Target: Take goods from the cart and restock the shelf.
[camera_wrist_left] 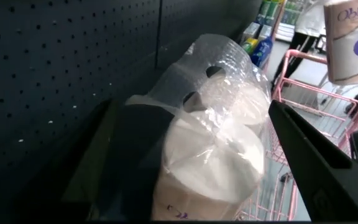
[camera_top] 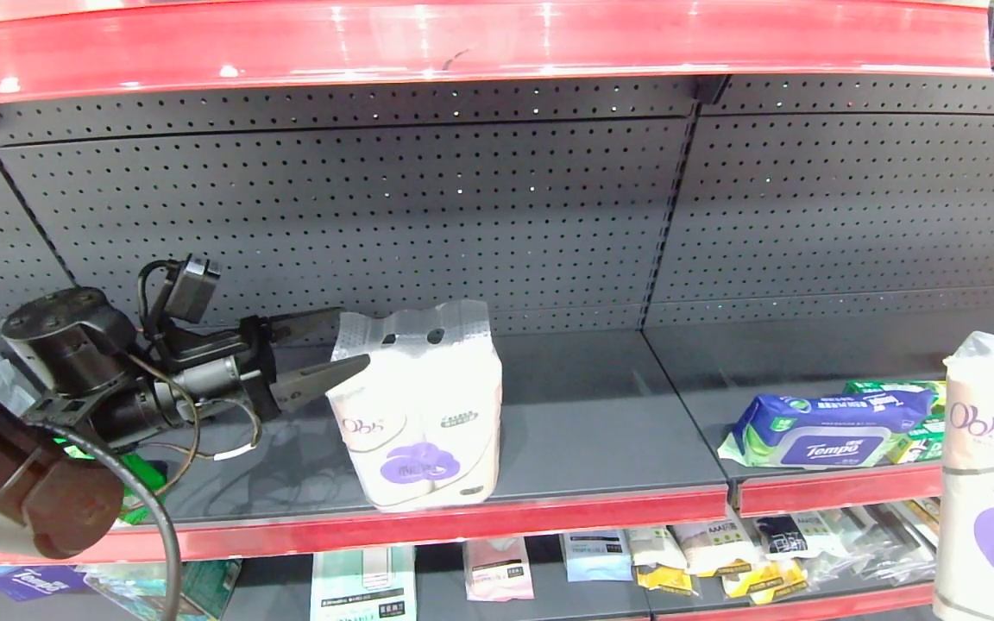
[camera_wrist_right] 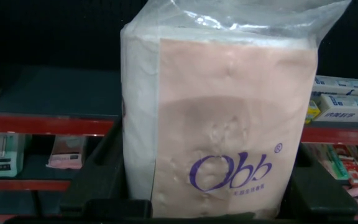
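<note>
A white toilet paper pack (camera_top: pixel 424 405) with a purple print stands upright on the grey shelf (camera_top: pixel 600 423), near its front edge. My left gripper (camera_top: pixel 343 341) reaches in from the left at the pack's upper corner. It is open, one finger in front of the pack (camera_wrist_left: pixel 210 155) and one behind. A second toilet paper pack (camera_top: pixel 993 483) hangs in the air at the far right, in front of the shelf. My right gripper (camera_wrist_right: pixel 210 146) is shut on this second pack (camera_wrist_right: pixel 229 118), with dark fingers (camera_wrist_right: pixel 98 174) on either side.
Blue wet-wipe packs (camera_top: pixel 816 431) and green packs (camera_top: pixel 894 388) lie on the right shelf section. A green pack (camera_top: pixel 139 474) lies under my left arm. The lower shelf (camera_top: pixel 549 595) holds several small packets. A pink cart (camera_wrist_left: pixel 316 81) stands behind. A red shelf edge (camera_top: pixel 462 43) runs overhead.
</note>
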Controlling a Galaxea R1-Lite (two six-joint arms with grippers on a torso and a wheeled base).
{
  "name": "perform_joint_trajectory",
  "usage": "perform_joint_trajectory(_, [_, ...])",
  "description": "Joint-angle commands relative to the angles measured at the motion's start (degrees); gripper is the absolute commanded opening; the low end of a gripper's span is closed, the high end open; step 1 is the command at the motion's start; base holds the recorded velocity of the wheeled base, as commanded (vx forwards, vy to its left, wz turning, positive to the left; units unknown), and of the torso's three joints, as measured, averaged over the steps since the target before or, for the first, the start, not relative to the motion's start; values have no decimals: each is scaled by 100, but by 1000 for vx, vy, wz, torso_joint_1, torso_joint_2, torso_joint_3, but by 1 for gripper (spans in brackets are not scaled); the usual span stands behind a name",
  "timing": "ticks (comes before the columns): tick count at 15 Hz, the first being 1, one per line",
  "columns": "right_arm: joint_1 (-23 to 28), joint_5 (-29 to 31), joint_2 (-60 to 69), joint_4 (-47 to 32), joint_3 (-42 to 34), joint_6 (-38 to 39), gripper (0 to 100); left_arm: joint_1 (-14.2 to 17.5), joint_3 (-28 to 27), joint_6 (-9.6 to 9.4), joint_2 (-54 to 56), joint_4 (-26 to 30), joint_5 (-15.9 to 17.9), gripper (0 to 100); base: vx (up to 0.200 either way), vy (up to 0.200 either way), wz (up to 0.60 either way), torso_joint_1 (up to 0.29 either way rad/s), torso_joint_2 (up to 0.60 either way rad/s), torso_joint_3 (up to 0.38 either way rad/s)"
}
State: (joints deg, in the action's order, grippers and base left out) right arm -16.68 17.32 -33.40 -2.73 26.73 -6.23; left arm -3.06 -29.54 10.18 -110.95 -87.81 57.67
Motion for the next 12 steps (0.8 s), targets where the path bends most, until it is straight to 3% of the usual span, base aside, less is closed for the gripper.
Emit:
perform_joint_trajectory(1, [-2,-1,-8,-17,-10,-1,0,121,9,54,170,18,-28,100,0,0,0,0,0,0])
perform_joint_trajectory(2, [-2,-1,-8,-17,-19,-1,0,121,18,133,223,27,-90,100,0,0,0,0,0,0])
perform_joint_trajectory(3, [-2,-1,-8,-26,-28,-1,0,121,-8,485,390,27,-450,100,0,0,0,0,0,0])
perform_joint_trajectory(5, [-2,-10,-52,-26,-28,-1,0,253,-8,582,477,36,-599,100,0,0,0,0,0,0])
perform_joint_trajectory(9, [-2,-18,-88,-26,-45,-1,0,552,-105,573,557,18,-775,100,0,0,0,0,0,0])
perform_joint_trajectory(12, [-2,-27,-114,-26,-37,-1,0,403,-307,573,539,27,-2120,100,0,0,0,0,0,0])
